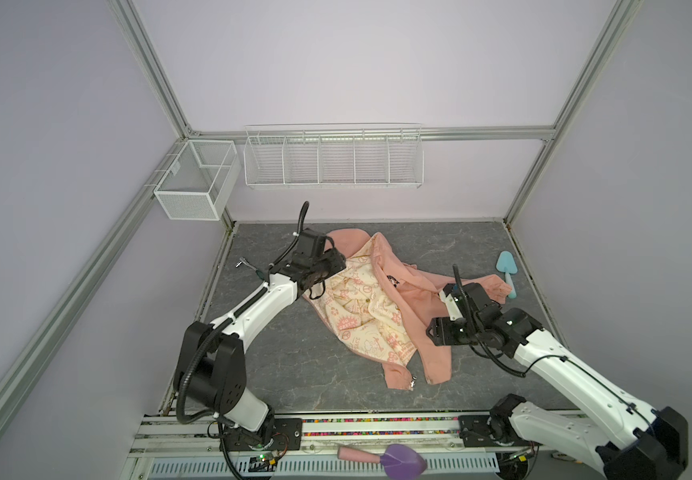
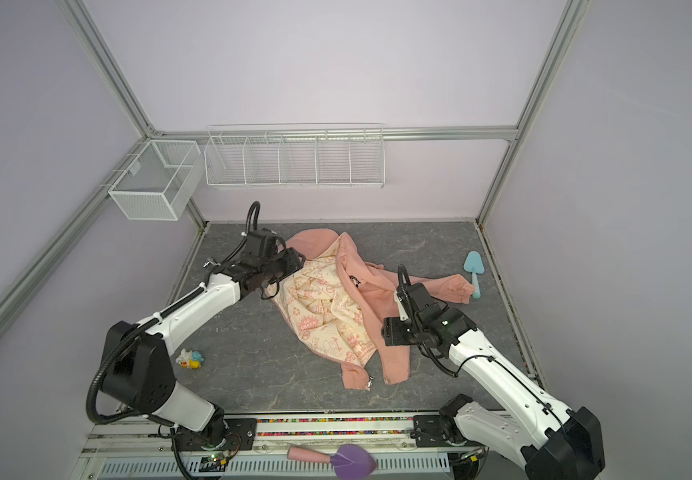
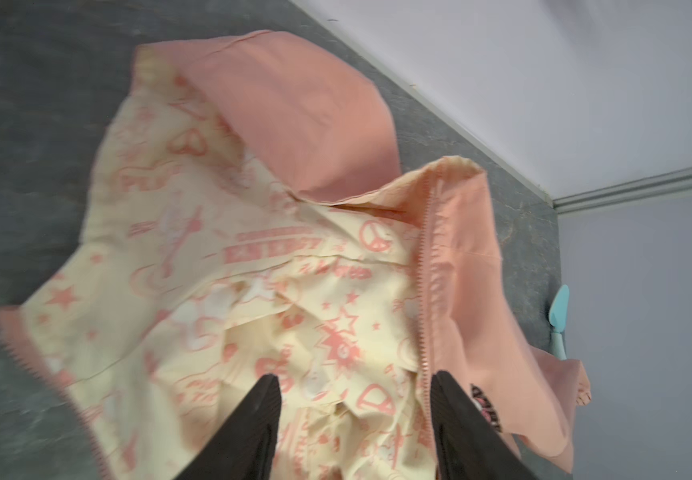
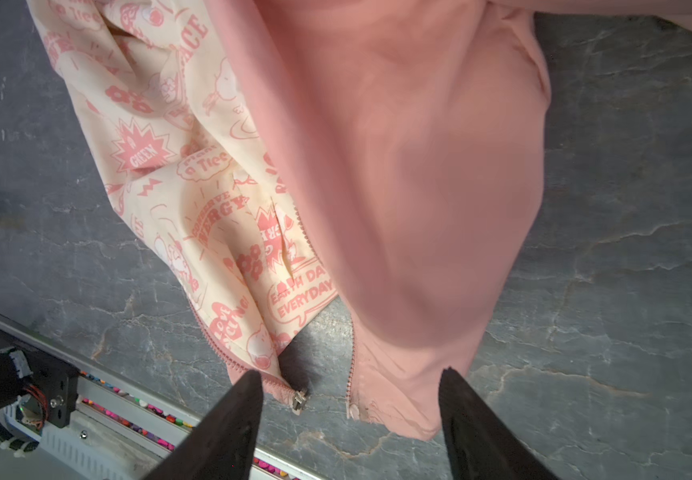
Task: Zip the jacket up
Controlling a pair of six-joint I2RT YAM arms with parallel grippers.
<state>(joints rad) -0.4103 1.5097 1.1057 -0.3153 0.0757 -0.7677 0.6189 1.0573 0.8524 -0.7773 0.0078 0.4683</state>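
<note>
Pincers both stand wide with nothing in them. The left pincer [image 3: 354, 375] hangs over the cream inside of the jacket [image 3: 294, 124]; the right pincer [image 4: 350, 372] hangs by its bottom edge, near the zip pull [image 4: 299, 401]. The jacket lies open and crumpled in the middle of the table [image 1: 294, 365].

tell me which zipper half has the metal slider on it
The half edging the panel flipped to show its cream lining: the slider sits at its bottom end. The half on the pink panel has none.
</note>
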